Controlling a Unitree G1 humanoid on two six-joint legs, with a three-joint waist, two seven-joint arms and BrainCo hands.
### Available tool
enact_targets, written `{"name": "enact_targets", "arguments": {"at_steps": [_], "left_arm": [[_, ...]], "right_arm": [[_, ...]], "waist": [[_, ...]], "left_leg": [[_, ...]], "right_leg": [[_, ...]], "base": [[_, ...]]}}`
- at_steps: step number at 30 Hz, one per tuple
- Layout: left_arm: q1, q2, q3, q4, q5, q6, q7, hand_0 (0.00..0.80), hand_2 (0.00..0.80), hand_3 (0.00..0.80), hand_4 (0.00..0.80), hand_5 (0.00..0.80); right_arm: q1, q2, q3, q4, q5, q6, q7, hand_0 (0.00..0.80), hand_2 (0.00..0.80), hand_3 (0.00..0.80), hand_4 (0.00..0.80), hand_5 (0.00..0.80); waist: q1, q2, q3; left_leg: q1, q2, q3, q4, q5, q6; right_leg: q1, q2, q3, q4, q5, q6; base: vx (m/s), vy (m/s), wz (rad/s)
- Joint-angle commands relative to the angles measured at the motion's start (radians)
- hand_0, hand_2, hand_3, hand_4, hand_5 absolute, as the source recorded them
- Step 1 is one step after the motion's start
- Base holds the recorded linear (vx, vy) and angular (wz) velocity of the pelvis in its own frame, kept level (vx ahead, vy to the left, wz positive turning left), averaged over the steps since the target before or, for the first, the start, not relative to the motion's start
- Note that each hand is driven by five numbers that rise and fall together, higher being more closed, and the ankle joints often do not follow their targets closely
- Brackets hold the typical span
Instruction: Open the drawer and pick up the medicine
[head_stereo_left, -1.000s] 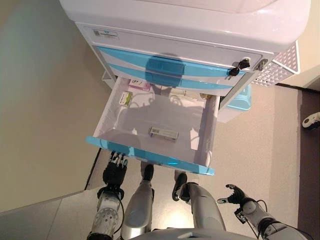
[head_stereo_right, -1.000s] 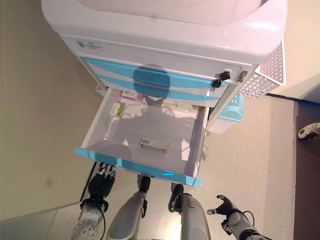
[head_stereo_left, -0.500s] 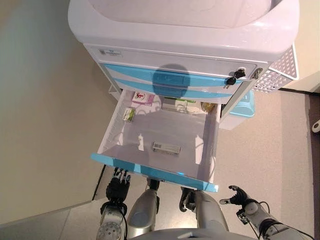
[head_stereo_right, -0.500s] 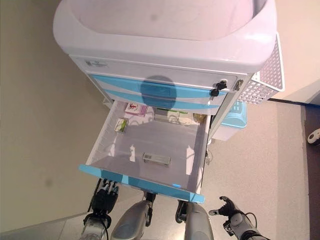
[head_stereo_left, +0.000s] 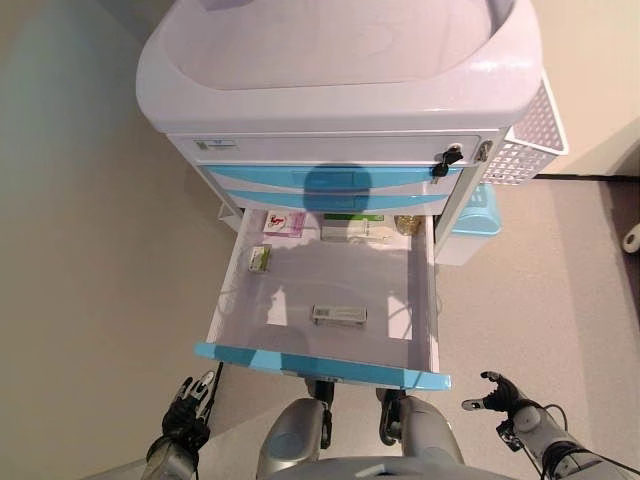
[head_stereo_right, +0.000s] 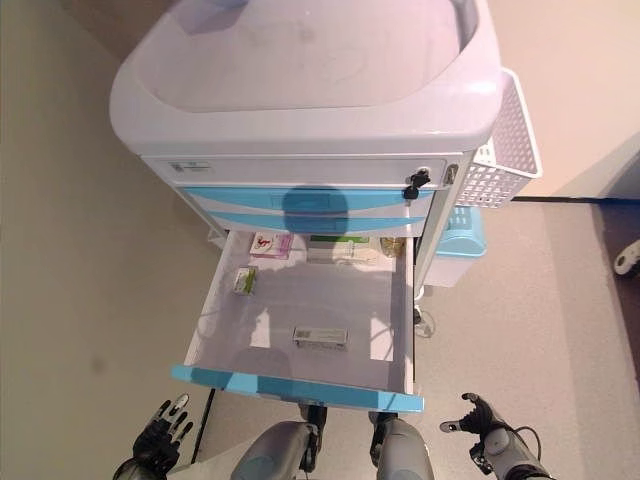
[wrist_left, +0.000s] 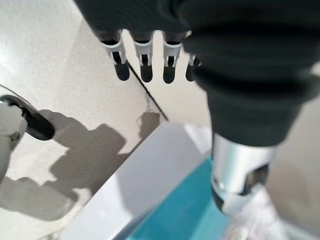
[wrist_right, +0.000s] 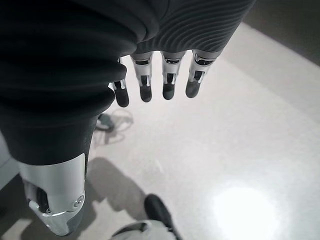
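The white cart's lower drawer (head_stereo_left: 425, 300) with a blue front (head_stereo_left: 320, 365) stands pulled out. A small white medicine box (head_stereo_left: 339, 315) lies in the middle of its floor. A green-white box (head_stereo_left: 259, 258) lies at its left side. A pink-white packet (head_stereo_left: 284, 222), a green-labelled box (head_stereo_left: 352, 226) and a small jar (head_stereo_left: 405, 223) lie at the back. My left hand (head_stereo_left: 187, 418) hangs open below the drawer's left front corner, empty. My right hand (head_stereo_left: 500, 397) is open and empty, low at the right, away from the drawer.
The cart's white top (head_stereo_left: 340, 60) overhangs two shut blue drawers (head_stereo_left: 330, 180) with a key (head_stereo_left: 445, 160) in a lock. A white mesh basket (head_stereo_left: 525, 140) and a light blue bin (head_stereo_left: 475, 215) hang on the cart's right side. Beige floor lies all around.
The camera has risen and tilted, so the whole scene has shifted and the drawer's back shows. My left hand has opened and moved away from the drawer's front. The drawer's contents have not moved.
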Motion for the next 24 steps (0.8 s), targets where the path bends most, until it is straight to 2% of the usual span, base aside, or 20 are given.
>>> {"name": "enact_targets", "arguments": {"at_steps": [1, 3, 8, 12, 14, 15, 18, 19, 21, 22, 23, 24], "left_arm": [[-0.008, 0.031, 0.069, -0.011, 0.096, -0.038, 0.034, 0.000, 0.000, 0.000, 0.000, 0.000], [-0.027, 0.030, 0.074, 0.019, 0.114, -0.035, 0.042, 0.000, 0.000, 0.000, 0.000, 0.000], [-0.110, 0.051, 0.105, 0.319, 0.316, -0.011, 0.085, 0.000, 0.000, 0.000, 0.000, 0.000], [-0.106, 0.066, 0.111, 0.429, 0.507, 0.001, 0.111, 0.000, 0.000, 0.000, 0.000, 0.000], [-0.089, 0.069, 0.102, 0.472, 0.627, 0.014, 0.136, 0.000, 0.000, 0.000, 0.000, 0.000], [-0.089, 0.068, 0.102, 0.472, 0.627, 0.014, 0.136, 0.000, 0.000, 0.000, 0.000, 0.000], [-0.058, 0.056, 0.086, 0.527, 0.753, 0.033, 0.144, 0.000, 0.000, 0.000, 0.000, 0.000], [-0.043, 0.045, 0.075, 0.538, 0.803, 0.039, 0.142, 0.000, 0.000, 0.000, 0.000, 0.000], [-0.043, 0.045, 0.074, 0.537, 0.803, 0.039, 0.142, 0.000, 0.000, 0.000, 0.000, 0.000], [-0.027, 0.029, 0.063, 0.548, 0.843, 0.038, 0.138, 0.000, 0.000, 0.000, 0.000, 0.000], [-0.027, 0.029, 0.062, 0.548, 0.844, 0.038, 0.138, 0.000, 0.000, 0.000, 0.000, 0.000], [-0.013, 0.012, 0.065, 0.552, 0.849, 0.036, 0.130, 0.000, 0.000, 0.000, 0.000, 0.000]], "right_arm": [[-0.008, -0.020, 0.031, 0.009, 0.042, -0.013, -0.004, 0.000, 0.000, 0.000, 0.000, 0.000], [-0.007, -0.019, 0.028, 0.011, 0.045, -0.012, -0.004, 0.000, 0.000, 0.000, 0.000, 0.000], [-0.003, -0.015, 0.002, 0.013, 0.066, -0.013, -0.020, 0.000, 0.000, 0.000, 0.000, 0.000], [0.003, -0.027, -0.014, -0.060, 0.074, -0.026, -0.039, 0.000, 0.000, 0.000, 0.000, 0.000], [0.020, -0.049, -0.029, -0.159, 0.075, -0.037, -0.044, 0.000, 0.000, 0.000, 0.000, 0.000], [0.021, -0.050, -0.030, -0.161, 0.075, -0.036, -0.043, 0.000, 0.000, 0.000, 0.000, 0.000], [0.078, -0.107, -0.080, -0.354, 0.086, -0.055, -0.027, 0.000, 0.000, 0.000, 0.000, 0.000], [0.117, -0.146, -0.126, -0.501, 0.103, -0.066, -0.011, 0.000, 0.000, 0.000, 0.000, 0.000], [0.121, -0.147, -0.128, -0.505, 0.103, -0.064, -0.009, 0.000, 0.000, 0.000, 0.000, 0.000], [0.161, -0.175, -0.180, -0.626, 0.147, -0.084, 0.013, 0.000, 0.000, 0.000, 0.000, 0.000], [0.165, -0.176, -0.182, -0.629, 0.147, -0.083, 0.015, 0.000, 0.000, 0.000, 0.000, 0.000], [0.203, -0.190, -0.227, -0.740, 0.200, -0.100, 0.043, 0.000, 0.000, 0.000, 0.000, 0.000]], "waist": [[-0.025, -0.033, 0.002], [-0.028, -0.038, -0.001], [-0.046, -0.064, -0.039], [-0.051, -0.079, -0.072], [-0.057, -0.091, -0.091], [-0.056, -0.090, -0.090], [-0.065, -0.106, -0.126], [-0.071, -0.111, -0.139], [-0.070, -0.110, -0.138], [-0.076, -0.116, -0.154], [-0.075, -0.116, -0.155], [-0.076, -0.118, -0.167]], "left_leg": [[0.001, -0.070, 0.027, -0.020, 0.001, 0.099], [0.005, -0.070, 0.028, -0.022, 0.000, 0.099], [0.044, -0.055, 0.042, -0.071, 0.010, 0.089], [0.082, -0.039, 0.060, -0.125, 0.027, 0.081], [0.106, -0.031, 0.072, -0.160, 0.037, 0.078], [0.108, -0.031, 0.072, -0.162, 0.038, 0.078], [0.149, -0.027, 0.084, -0.222, 0.059, 0.067], [0.164, -0.025, 0.088, -0.243, 0.066, 0.063], [0.166, -0.025, 0.088, -0.244, 0.067, 0.063], [0.175, -0.024, 0.091, -0.258, 0.070, 0.058], [0.176, -0.024, 0.091, -0.259, 0.070, 0.058], [0.181, -0.024, 0.092, -0.265, 0.072, 0.055]], "right_leg": [[0.022, -0.009, 0.055, -0.019, 0.109, 0.076], [0.025, -0.007, 0.056, -0.022, 0.108, 0.075], [0.068, 0.019, 0.069, -0.096, 0.115, 0.075], [0.107, 0.036, 0.082, -0.174, 0.140, 0.082], [0.130, 0.045, 0.095, -0.220, 0.160, 0.090], [0.132, 0.046, 0.096, -0.221, 0.161, 0.090], [0.180, 0.058, 0.112, -0.301, 0.189, 0.101], [0.196, 0.060, 0.115, -0.327, 0.199, 0.105], [0.198, 0.060, 0.115, -0.328, 0.200, 0.105], [0.215, 0.059, 0.117, -0.357, 0.210, 0.107], [0.216, 0.059, 0.117, -0.358, 0.211, 0.107], [0.229, 0.057, 0.116, -0.381, 0.220, 0.110]], "base": [[0.022, 0.011, -0.17], [0.023, 0.000, -0.13], [0.055, -0.003, -0.09], [0.069, -0.013, -0.25], [0.064, -0.008, -0.28], [0.072, -0.005, -0.29], [0.075, -0.014, -0.22], [0.037, -0.006, -0.24], [0.020, 0.000, -0.12], [0.023, 0.002, -0.06], [0.030, 0.008, -0.01], [0.015, 0.004, 0.05]]}}
